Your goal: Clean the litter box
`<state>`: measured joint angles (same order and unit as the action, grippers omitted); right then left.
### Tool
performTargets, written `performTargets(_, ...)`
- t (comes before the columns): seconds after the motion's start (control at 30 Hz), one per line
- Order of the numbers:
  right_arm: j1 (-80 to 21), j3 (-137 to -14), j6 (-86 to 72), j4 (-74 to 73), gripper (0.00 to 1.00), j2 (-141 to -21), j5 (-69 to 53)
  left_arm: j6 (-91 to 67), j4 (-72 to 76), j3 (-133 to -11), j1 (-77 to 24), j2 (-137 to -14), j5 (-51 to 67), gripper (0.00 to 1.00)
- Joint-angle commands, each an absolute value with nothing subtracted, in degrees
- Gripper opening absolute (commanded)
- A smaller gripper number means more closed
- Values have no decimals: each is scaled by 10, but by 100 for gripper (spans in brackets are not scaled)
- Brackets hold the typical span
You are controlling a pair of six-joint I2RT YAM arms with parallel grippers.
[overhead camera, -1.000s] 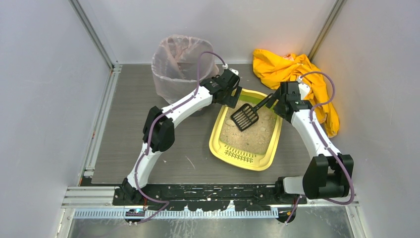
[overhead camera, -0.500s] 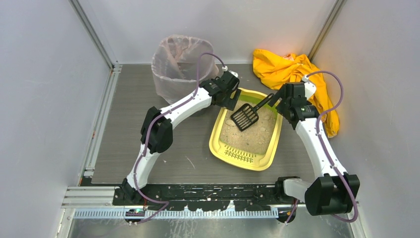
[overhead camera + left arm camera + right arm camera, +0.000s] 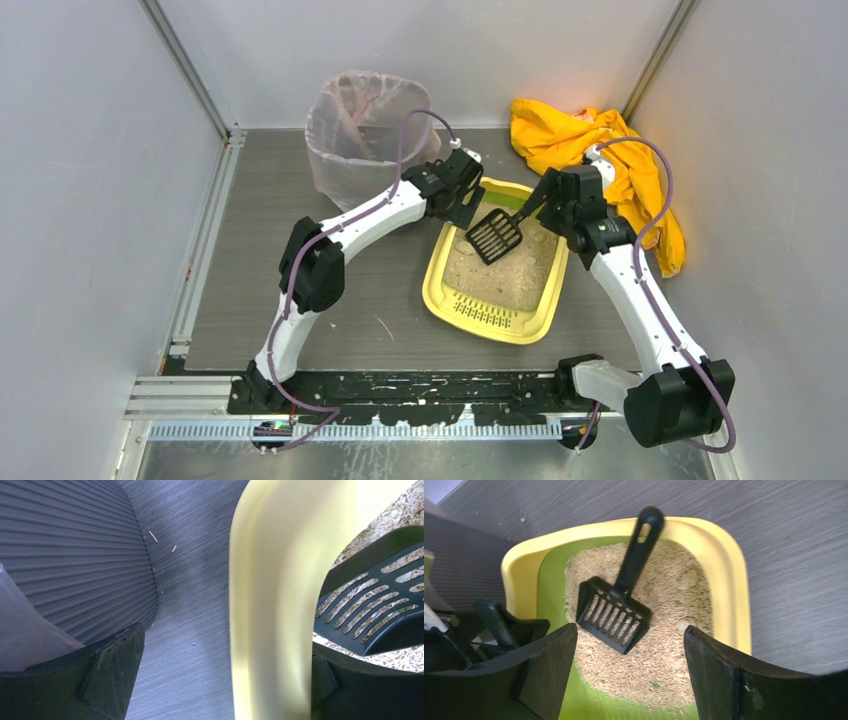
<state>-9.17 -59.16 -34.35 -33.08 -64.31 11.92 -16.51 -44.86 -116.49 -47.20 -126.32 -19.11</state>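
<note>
Yellow plastic marks the litter box (image 3: 433, 285), which sits on the table (image 3: 300, 270) in front of both arms with beige litter inside. A black slotted scoop (image 3: 614, 617) lies on the litter at the box's far end, its head in the grains and its handle reaching to the far rim. The right pincer (image 3: 545, 203) hovers by the box's far-right corner, fingers apart and nothing between them; the scoop lies ahead of it, untouched. The left pincer (image 3: 463, 205) is at the box's far-left corner, spread wide astride the rim and, as far as I can judge, not clamped.

The step in hand looks to be taking up the scoop. To do it well, the right pincer should line up across the handle's narrow width, near its upper end, and close squarely so the scoop cannot swivel. The left should pinch the rim first, so the box does not slide when the scoop drags. Just beyond the box's far-left corner stands a bag-lined bin (image 3: 350, 130), likely where the waste goes.
</note>
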Motion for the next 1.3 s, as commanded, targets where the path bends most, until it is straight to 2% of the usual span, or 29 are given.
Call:
performTargets(0.0, -108, -593, -340, -275, 82, -657, 108, -155, -450, -1153, -475, -1207, -196, 100)
performTargets(0.33, -109, -587, -326, -244, 82, -695, 99, -159, -465, -1176, -483, -1201, -169, 100)
performTargets(0.57, -110, -569, -324, -203, 81, -733, 106, -165, -462, -1137, -489, -1164, -174, 100)
performTargets(1.2, -110, -566, -339, -116, 71, -827, 136, -171, -463, -1120, -528, -1142, -187, 100)
performTargets(1.27, -110, -564, -343, -113, 68, -831, 136, -172, -456, -1110, -533, -1135, -199, 100)
